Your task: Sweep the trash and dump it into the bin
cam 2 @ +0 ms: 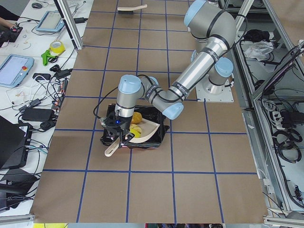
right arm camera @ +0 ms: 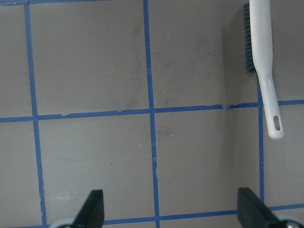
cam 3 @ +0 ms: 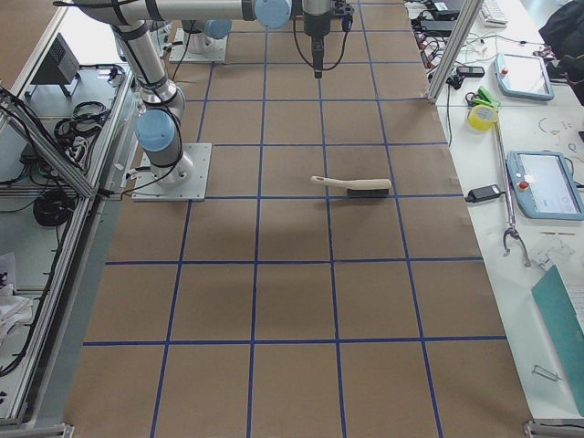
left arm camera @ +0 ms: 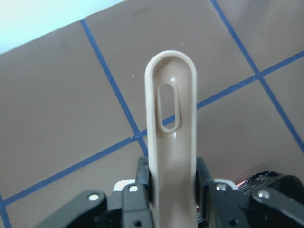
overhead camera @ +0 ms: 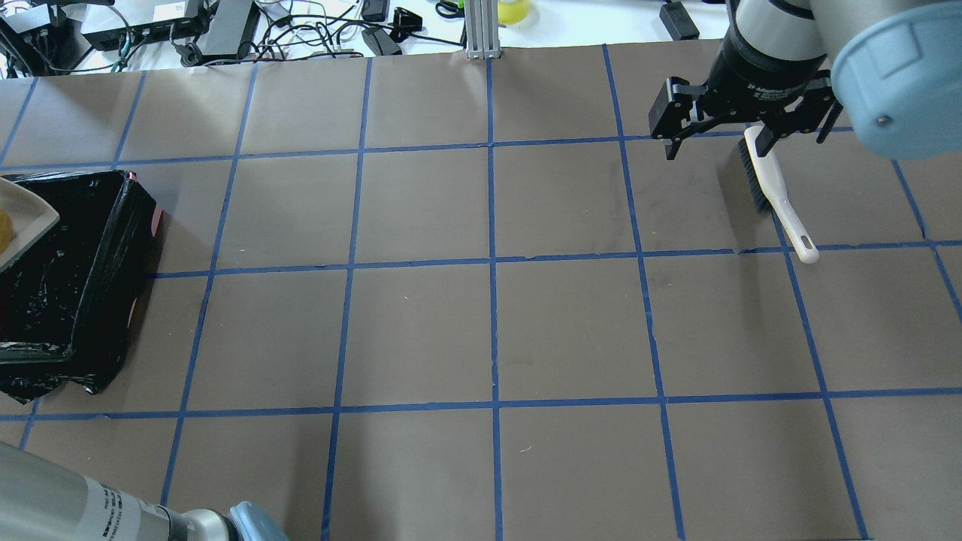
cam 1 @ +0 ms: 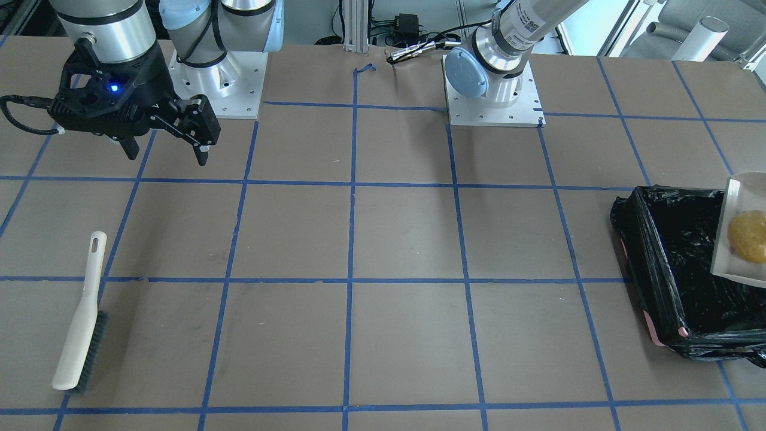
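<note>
Trash (cam 2: 137,118): counted three pieces in view, one amber lump (cam 1: 748,236), one tan lump and one yellow wedge (cam 2: 136,132), all lying in one dustpan (cam 1: 727,263) tilted over one black-lined bin (cam 1: 649,269) at the counter's (cam 1: 407,239) left end. Found the dustpan handle clamped in the left hand (left arm camera: 173,190), long axis slanting out past the rim. Saw the right hand (cam 1: 167,157) spread wide and empty near one brush (cam 1: 81,323), laid lengthwise with its handle toward the robot.

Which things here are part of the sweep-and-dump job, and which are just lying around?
Job:
dustpan
trash in it
bin
brush

Lying about, off the table:
tape roll
tablets
</note>
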Action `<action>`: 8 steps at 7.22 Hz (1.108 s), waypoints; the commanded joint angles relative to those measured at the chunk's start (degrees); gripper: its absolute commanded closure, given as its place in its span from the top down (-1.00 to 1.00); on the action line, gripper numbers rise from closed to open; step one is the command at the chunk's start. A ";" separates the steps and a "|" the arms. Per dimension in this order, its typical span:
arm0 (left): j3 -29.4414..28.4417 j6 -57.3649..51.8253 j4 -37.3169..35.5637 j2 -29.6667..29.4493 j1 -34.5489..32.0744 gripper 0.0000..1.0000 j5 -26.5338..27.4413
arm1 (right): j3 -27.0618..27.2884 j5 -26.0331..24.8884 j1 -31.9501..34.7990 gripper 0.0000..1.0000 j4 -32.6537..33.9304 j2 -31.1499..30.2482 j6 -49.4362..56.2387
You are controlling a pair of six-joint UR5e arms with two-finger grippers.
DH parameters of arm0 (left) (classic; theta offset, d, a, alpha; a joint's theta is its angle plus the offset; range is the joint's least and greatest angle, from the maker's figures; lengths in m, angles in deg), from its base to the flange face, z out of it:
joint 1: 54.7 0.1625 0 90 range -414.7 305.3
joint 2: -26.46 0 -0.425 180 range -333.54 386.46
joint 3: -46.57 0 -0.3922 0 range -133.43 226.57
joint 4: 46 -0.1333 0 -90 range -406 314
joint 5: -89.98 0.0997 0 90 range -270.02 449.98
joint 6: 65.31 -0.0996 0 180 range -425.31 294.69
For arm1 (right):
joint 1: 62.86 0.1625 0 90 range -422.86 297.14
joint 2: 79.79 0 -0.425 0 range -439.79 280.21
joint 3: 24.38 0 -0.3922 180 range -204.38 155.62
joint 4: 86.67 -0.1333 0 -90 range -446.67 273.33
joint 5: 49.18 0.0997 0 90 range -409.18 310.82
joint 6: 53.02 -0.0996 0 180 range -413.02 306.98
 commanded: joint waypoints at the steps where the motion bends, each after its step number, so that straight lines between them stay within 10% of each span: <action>1: 1.72 -5.45 -3.74 -0.31 -1.32 -1.00 2.86 | 0.03 0.02 0.52 0.99 0.01 0.02 -0.08; 8: 2.17 -15.58 -7.61 -0.75 -3.86 -1.00 13.92 | 0.64 5.44 0.70 0.98 0.79 -0.15 0.71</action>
